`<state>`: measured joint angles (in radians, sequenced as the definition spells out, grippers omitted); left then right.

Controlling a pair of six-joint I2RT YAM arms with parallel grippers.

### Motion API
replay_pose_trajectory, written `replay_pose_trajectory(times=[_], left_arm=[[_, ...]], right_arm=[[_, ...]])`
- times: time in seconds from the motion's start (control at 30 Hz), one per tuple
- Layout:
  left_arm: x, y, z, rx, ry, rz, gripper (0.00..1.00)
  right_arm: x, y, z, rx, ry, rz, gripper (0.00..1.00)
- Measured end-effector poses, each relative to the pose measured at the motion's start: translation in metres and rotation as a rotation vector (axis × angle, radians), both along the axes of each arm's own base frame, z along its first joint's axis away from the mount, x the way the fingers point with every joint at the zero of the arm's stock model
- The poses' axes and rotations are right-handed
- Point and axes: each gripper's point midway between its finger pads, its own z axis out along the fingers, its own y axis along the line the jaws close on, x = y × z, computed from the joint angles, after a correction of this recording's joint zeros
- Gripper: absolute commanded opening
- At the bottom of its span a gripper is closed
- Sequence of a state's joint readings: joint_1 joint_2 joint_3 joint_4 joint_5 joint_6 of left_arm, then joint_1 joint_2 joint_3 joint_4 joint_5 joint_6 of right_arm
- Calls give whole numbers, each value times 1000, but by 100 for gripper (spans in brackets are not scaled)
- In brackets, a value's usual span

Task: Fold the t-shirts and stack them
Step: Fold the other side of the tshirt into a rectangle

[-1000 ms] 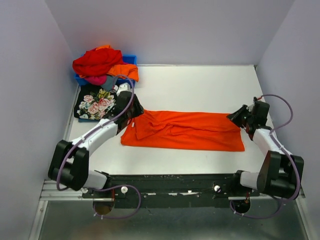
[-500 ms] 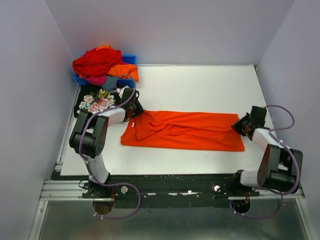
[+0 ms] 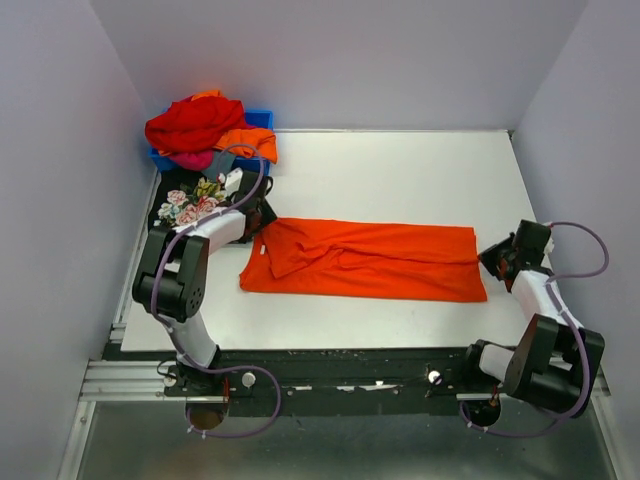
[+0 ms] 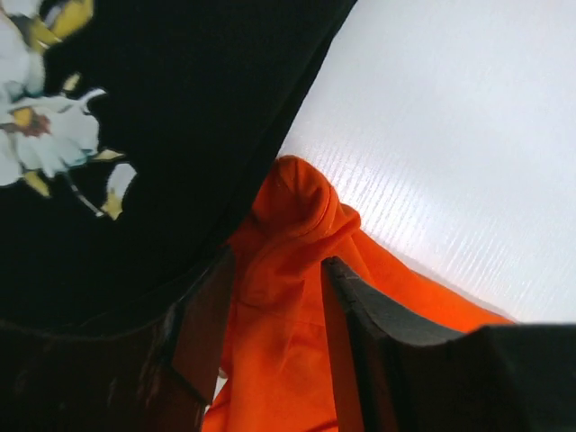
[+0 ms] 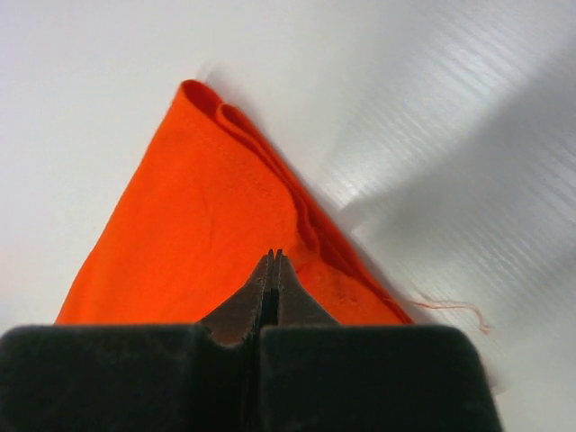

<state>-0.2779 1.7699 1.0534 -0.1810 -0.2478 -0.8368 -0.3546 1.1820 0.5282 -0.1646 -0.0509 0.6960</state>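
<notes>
Top external view: shows the orange t-shirt point(image 3: 370, 262) laid across the middle of the table point(image 3: 400, 170), already folded lengthwise into a long band. Judged partway through this garment, with crosswise folds and placing on the stack yet to do. Finds the black rose-print t-shirt point(image 3: 190, 212) folded flat at the table's left edge, seemingly the start of that stack, and right behind it a heap of unfolded t-shirts point(image 3: 205, 130) in red, orange, pink and grey, piled over the blue bin point(image 3: 262, 117), none of them begun. Puts the left gripper point(image 3: 262, 222) at the band's left end, beside the black shirt; seen from the left wrist, fingers point(image 4: 202, 333) partly apart astride a bunched ridge of orange cloth filling the gap — pinched or merely straddled, cannot tell. Puts the right gripper point(image 3: 500, 258) just off the band's right end, fingertips pressed fully together, nothing seen between them, the orange corner below. No brand or legible writing anywhere — only the rose print and a small white label on the orange t-shirt.
</notes>
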Motion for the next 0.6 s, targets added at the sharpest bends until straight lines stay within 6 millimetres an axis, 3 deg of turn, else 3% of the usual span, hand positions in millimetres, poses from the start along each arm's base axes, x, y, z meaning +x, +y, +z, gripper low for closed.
replay_pose_trajectory(times=[0.1,0.23,0.33,0.43,0.53,0.6], left_arm=[[-3,1,16,51,-27,-9,59],[-4,-19,54,70,-113,-53,53],[-9,-35,73,40,-164,-73,42],[-19,-32,68,20,-176,-36,30],[-41,-19,48,23,-151,5,3],[-54,-11,35,30,-136,25,0]], right_arm=[[7,7,11,4,-44,65,1],[25,15,26,3,-84,140,1],[43,18,27,16,-82,177,1],[53,25,19,43,-60,212,1],[55,35,17,42,-60,253,1],[57,42,25,25,-91,279,1]])
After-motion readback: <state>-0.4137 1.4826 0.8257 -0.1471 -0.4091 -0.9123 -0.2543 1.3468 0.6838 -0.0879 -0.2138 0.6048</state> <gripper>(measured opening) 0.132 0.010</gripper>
